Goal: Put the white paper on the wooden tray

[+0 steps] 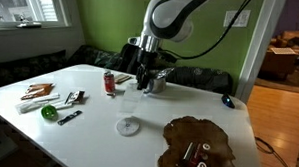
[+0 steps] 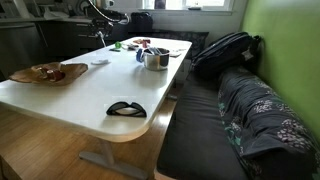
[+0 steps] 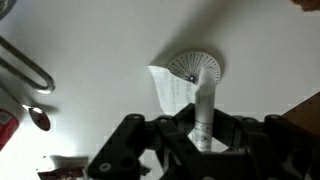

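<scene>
My gripper (image 1: pixel 140 81) hangs above the white table and is shut on the white paper (image 1: pixel 131 98), which droops below the fingers. In the wrist view the gripper (image 3: pixel 203 128) pinches a curled edge of the paper (image 3: pixel 176 92) over a round white disc (image 3: pixel 195 66), which also shows in an exterior view (image 1: pixel 127 126). The wooden tray (image 1: pixel 215 146), dark brown with a wavy outline, lies at the table's near right with small objects on it. It is apart from the gripper. It also shows in an exterior view (image 2: pixel 45 72).
A silvery metal pot (image 1: pixel 158 81) stands just behind the gripper. A red can (image 1: pixel 110 82), a green object (image 1: pixel 48 112) and small tools lie to the left. Black sunglasses (image 2: pixel 125 108) sit at the table's end. A backpack (image 2: pixel 225 50) rests on the bench.
</scene>
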### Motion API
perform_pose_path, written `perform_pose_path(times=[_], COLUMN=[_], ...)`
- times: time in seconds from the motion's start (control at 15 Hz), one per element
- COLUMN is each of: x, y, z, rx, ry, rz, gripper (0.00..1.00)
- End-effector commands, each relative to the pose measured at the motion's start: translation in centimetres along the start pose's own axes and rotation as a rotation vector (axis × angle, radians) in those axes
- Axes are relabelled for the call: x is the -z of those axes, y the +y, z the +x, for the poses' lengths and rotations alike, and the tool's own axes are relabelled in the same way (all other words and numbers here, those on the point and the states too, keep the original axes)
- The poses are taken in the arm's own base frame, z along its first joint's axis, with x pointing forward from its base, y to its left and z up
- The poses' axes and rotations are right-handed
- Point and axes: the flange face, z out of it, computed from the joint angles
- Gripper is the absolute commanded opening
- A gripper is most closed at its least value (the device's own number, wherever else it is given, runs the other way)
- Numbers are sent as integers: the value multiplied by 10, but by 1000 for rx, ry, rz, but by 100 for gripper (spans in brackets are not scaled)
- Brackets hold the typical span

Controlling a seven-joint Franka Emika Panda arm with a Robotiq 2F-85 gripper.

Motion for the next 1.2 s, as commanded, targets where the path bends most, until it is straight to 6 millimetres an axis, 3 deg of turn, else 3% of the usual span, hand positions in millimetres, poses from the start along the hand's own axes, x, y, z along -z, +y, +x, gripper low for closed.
perform_pose_path(times=[0.0,0.33,0.4,0.47,0.67,0.73,0.8,1.13], x=[45,87,73,78,80,77,80,130], y=[-33,-88,-57,-65,-62,-61,-59,-76], z=[-23,-49,-28,-30,-26,-27,-30,-47], rx=[-2,28,31,30,30,28,-21,-242], ry=[-11,-83,-55,-60,-52,-54,-78,-158], rz=[-153,-314,-257,-268,-271,-267,-238,-43], gripper=[2,2,2,9,9,2,2,2])
